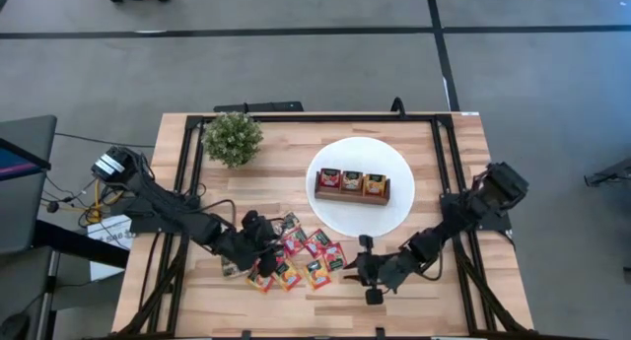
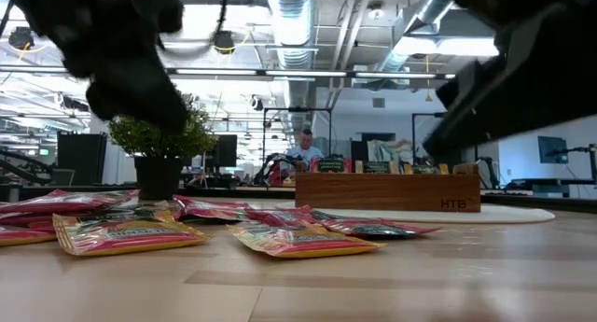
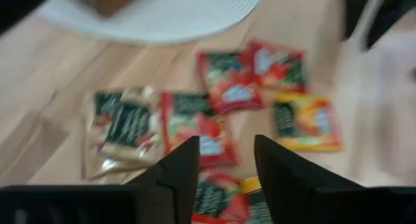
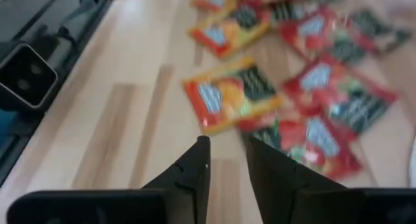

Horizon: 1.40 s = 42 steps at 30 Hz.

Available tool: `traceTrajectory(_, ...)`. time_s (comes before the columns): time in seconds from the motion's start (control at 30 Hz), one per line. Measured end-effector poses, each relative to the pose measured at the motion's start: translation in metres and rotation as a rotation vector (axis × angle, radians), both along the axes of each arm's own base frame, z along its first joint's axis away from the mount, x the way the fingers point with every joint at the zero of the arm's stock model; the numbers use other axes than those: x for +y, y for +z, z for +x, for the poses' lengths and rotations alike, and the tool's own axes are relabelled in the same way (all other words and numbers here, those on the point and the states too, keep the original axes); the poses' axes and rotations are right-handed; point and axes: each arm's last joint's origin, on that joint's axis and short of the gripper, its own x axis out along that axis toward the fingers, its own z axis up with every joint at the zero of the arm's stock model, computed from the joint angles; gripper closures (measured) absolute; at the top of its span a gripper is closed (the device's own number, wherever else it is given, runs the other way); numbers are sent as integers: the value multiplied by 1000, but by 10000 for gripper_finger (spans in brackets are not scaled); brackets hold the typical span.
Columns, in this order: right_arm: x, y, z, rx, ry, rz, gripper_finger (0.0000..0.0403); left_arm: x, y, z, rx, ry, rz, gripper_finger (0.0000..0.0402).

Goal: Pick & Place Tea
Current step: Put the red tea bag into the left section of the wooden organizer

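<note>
Jaws on your left gripper stand apart with a clear gap and nothing between them, hanging just above the left end of the tea sachets. Your right gripper has its jaws at a narrow gap, also with nothing in them, sitting over bare wood just beside the right end of that same pile, right next to an orange sachet. So you've got both arms crowding the same scatter from opposite sides. The sachets are spread loose on the tabletop near its front edge, mostly red with a few orange ones and one or two pale ones on the left, some overlapping each other, and they lie just in front of the white plate, not on it. On that plate sits the wooden tray, and you can see sachets standing in all three of its compartments. Further back on the left there's the small green plant, well apart from the pile. From the low view you can also make out a person way off in the room behind the tabletop.
</note>
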Motion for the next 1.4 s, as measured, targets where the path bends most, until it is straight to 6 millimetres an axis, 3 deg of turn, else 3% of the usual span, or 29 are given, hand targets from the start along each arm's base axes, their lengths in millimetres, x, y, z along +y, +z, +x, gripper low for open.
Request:
traceTrajectory(0.23, -16, 15, -10, 107, -91, 35, 312, 16, -35, 40, -32, 41, 10, 224)
traceTrajectory(0.4, -18, 21, -9, 88, -99, 44, 312, 19, -35, 71, -66, 32, 57, 223)
traceTrajectory(0.63, -17, 8, -8, 130, -98, 14, 312, 10, -48, 112, -31, -27, 73, 223)
traceTrajectory(0.93, -14, 5, -11, 146, -82, 3, 312, 7, -61, 121, 26, -75, 22, 251)
traceTrajectory(1.4, -14, 5, -11, 144, -86, 5, 311, 4, -73, 124, 30, -124, 42, 366)
